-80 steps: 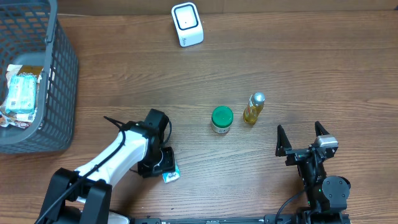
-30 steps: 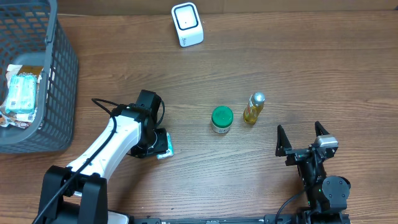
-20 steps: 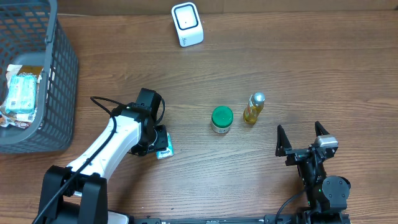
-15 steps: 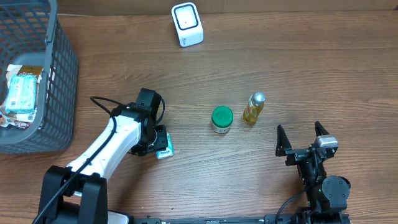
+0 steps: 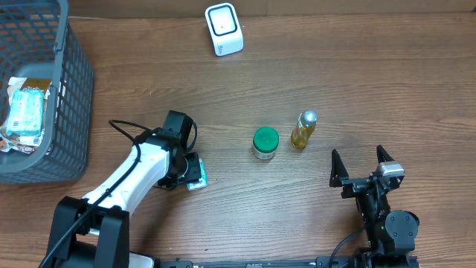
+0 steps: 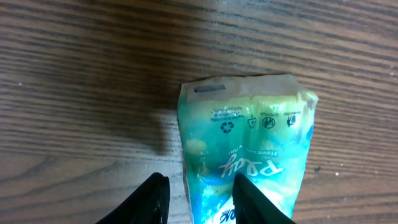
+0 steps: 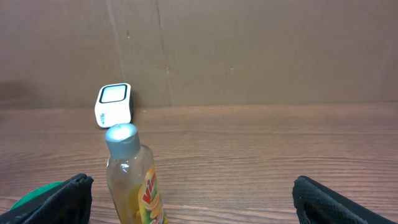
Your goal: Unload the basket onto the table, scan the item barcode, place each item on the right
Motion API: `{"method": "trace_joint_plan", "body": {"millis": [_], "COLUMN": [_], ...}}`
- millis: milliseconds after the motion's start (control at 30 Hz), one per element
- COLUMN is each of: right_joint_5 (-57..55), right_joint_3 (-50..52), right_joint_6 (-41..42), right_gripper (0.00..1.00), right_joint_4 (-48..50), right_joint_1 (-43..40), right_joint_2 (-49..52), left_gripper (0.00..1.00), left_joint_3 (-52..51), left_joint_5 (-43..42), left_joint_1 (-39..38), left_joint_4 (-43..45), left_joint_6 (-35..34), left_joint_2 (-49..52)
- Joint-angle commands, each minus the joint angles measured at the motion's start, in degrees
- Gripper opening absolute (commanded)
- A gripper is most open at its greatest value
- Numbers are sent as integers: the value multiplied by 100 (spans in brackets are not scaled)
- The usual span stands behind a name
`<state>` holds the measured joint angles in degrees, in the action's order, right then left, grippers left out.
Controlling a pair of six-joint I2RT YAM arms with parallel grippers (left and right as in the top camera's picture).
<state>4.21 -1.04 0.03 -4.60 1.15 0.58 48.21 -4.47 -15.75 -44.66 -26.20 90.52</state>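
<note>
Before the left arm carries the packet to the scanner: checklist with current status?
1. Left gripper closed on packet: not yet, the fingers are still part open at its near left part.
2. Barcode located: cannot tell; the visible face shows only recycling marks and print.
3. Scanner in place: ok, it stands at the far side.
4. Path to scanner: ok; the green-lidded jar and bottle stand off to the right.
5. Right gripper out of the way: ok, open, at the near right.
</note>
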Motion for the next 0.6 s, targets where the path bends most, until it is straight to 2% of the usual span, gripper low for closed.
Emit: {"method": "trace_joint_plan", "body": {"millis": [0, 200, 300, 467, 567], "right_joint_5": [-24, -24, -24, -24, -24], "right_joint_3": [59, 59, 59, 59, 59], "right_joint_6": [11, 11, 11, 11, 11], "right_gripper": [100, 100, 100, 100, 100], "right_joint_4": [17, 17, 17, 17, 17], "right_joint_1": [-26, -26, -26, -26, -26], "right_joint_2": [-42, -42, -42, -42, -42], "left_gripper": [36, 34, 26, 4, 5], "left_joint_3": [-186, -389, -413, -350, -138], "left_joint_5": [42, 44, 44, 98, 409], "left_joint_1": [9, 9, 9, 11, 9], "left_joint_4": [144, 472, 599, 863, 1021], "left_joint_6": [-127, -116, -101, 293, 568], "left_joint_2": [13, 13, 13, 13, 11]}}
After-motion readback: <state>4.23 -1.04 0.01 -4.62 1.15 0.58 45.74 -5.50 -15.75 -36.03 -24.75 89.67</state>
